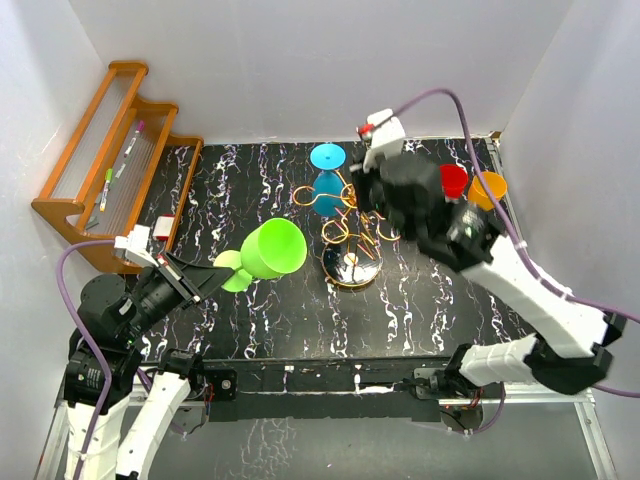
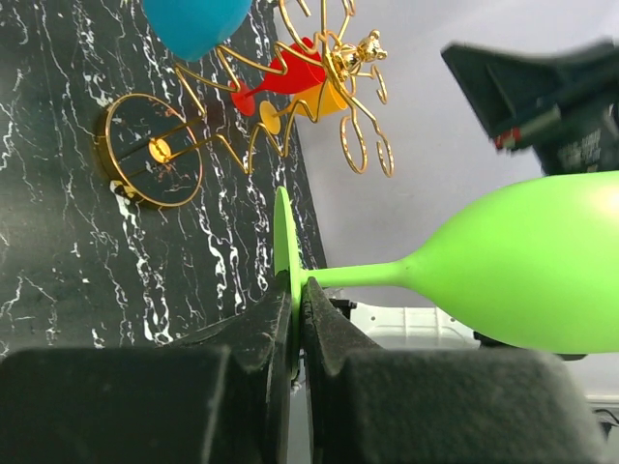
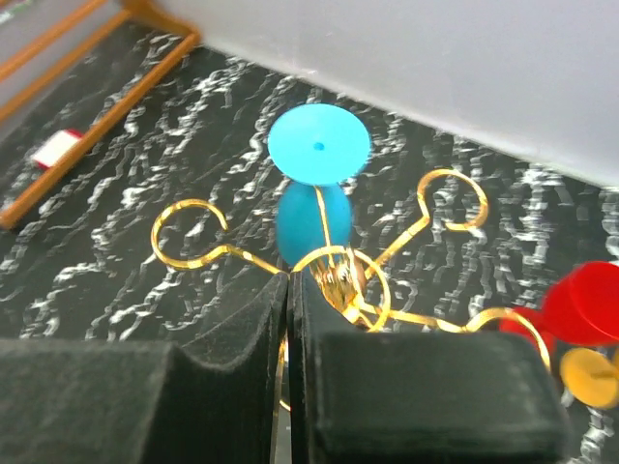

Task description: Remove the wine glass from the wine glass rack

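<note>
Jaws at left pinch round foot of glossy lime wine glass (image 1: 272, 250).

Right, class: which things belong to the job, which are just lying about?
Job: green wine glass, left hand gripping its foot, gold wine glass rack, right hand.
Lying about: wooden stepped shelf, blue wine glass, red wine glass, orange wine glass.

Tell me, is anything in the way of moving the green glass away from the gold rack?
Nothing visible. The left gripper pinches the green glass by its foot, already apart from the gold rack, above the table.
</note>
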`<state>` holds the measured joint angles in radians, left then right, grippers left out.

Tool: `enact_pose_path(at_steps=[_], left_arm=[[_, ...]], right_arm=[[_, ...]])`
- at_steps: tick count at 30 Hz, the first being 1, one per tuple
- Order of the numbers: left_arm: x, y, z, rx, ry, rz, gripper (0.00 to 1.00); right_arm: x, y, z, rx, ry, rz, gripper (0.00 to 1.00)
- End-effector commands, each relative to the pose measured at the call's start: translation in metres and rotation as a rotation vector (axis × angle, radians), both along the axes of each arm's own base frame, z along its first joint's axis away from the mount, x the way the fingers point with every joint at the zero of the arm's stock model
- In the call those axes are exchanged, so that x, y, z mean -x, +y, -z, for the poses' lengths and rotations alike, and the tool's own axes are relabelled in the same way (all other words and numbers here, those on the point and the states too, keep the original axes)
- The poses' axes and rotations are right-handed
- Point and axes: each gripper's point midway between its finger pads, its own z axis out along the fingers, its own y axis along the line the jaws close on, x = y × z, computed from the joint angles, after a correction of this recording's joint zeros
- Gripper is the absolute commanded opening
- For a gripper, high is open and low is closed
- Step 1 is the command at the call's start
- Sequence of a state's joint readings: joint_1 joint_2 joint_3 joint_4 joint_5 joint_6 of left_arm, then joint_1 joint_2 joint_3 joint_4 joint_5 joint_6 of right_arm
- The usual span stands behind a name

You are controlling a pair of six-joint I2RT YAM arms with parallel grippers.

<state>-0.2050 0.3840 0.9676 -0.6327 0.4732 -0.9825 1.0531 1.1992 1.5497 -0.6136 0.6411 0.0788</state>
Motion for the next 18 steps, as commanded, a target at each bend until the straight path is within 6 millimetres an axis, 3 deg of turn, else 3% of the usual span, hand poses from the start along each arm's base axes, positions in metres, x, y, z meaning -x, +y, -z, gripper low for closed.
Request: enact_pose_path(at_steps=[1, 2, 5, 8, 11, 18], left_arm=[[-0.003, 0.006, -0.002, -0.046, -0.054, -0.025, 0.0], [-0.003, 0.006, -0.001, -0.054, -0.053, -0.022, 0.0], [-0.007, 0.004, 0.0, -0.066, -0.051, -0.01, 0.0], [-0.012, -0.001, -0.001, -0.065, -0.044, 0.015, 0.0], [-0.017, -0.004, -0.003, -0.072, -0.044, 0.035, 0.0], [-0.025, -0.007, -0.008, -0.082, -0.055, 0.048, 0.0]], right_arm=[[0.006, 0.039, -0.009, -0.141, 0.249, -0.365, 0.08], [0.014, 0.048, -0.022, -0.188, 0.257, -0.451, 0.11], [0.051, 0.069, -0.06, -0.338, 0.247, -0.685, 0.35], [0.08, 0.073, -0.078, -0.397, 0.246, -0.836, 0.45], [0.097, 0.071, -0.078, -0.413, 0.26, -0.901, 0.5], [0.105, 0.071, -0.062, -0.391, 0.312, -0.931, 0.51]])
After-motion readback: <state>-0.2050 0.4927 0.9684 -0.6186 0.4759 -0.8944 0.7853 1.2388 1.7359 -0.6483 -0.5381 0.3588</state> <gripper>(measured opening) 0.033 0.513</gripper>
